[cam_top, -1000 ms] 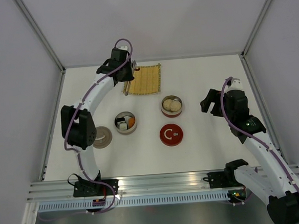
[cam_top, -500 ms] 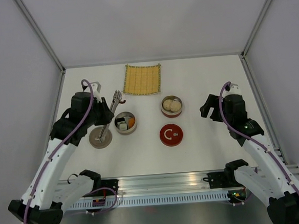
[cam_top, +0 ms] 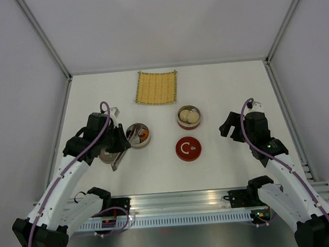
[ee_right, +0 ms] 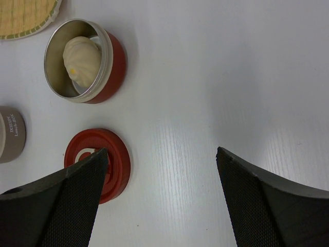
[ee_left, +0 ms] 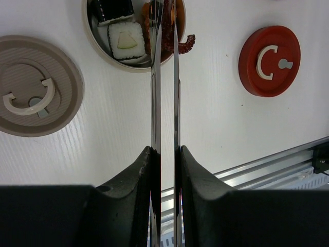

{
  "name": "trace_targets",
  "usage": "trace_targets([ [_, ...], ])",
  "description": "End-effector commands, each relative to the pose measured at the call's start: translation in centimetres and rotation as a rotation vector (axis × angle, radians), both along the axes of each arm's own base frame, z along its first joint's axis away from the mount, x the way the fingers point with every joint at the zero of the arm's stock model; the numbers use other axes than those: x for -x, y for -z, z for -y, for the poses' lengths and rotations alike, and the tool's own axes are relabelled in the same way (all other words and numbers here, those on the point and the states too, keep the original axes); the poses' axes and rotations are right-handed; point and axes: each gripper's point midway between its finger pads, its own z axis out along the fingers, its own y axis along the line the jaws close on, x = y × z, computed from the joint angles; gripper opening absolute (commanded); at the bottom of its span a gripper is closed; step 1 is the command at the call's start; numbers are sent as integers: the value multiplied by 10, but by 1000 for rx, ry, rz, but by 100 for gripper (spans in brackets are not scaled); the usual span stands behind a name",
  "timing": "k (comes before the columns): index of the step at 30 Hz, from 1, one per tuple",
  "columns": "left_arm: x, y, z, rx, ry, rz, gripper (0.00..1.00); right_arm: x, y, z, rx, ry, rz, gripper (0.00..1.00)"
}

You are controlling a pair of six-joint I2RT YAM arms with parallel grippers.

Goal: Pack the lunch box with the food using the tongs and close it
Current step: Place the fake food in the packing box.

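**White table: tongs reach into the grey tin**

On the table's left side, the left gripper [ee_left: 164, 154] is clamped on the tongs [ee_left: 156, 92]. It presses their arms nearly together so the tips reach the red-brown piece [ee_left: 186, 43] at the grey tin [ee_left: 88, 25]. The right gripper [ee_right: 162, 154] hangs spread and empty near the red lid [ee_right: 115, 170], likely waiting to close up.

Bare table [cam_top: 224, 164] between red lid [cam_top: 188, 148] and right gripper [cam_top: 229, 124], tongs [ee_left: 164, 77] over grey tin [ee_left: 110, 60], grey lid [ee_left: 38, 85] beside

Gleaming silver tongs [ee_left: 156, 92], red lid [ee_left: 288, 77] with white handle [ee_left: 260, 64], taupe lid [ee_left: 61, 110], yellow woven mat [cam_top: 157, 87], creamy-white bun [ee_right: 81, 62] in a red tin [ee_right: 116, 67], black-wrapped white roll [ee_left: 126, 42].
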Motion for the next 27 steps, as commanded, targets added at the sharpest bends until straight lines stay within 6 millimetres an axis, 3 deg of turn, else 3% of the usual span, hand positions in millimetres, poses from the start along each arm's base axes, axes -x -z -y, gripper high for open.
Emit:
trace_targets([
  [1,-8,-1,13,42,39,5,12,0,-6,2,-11,21,24,92],
  [18,-20,-11,0,-12,-34,55,47,4,-5,7,14,28,19,92],
  [27,-27,-36,1,1,-37,123,50,4,-4,5,3,24,20,92],
])
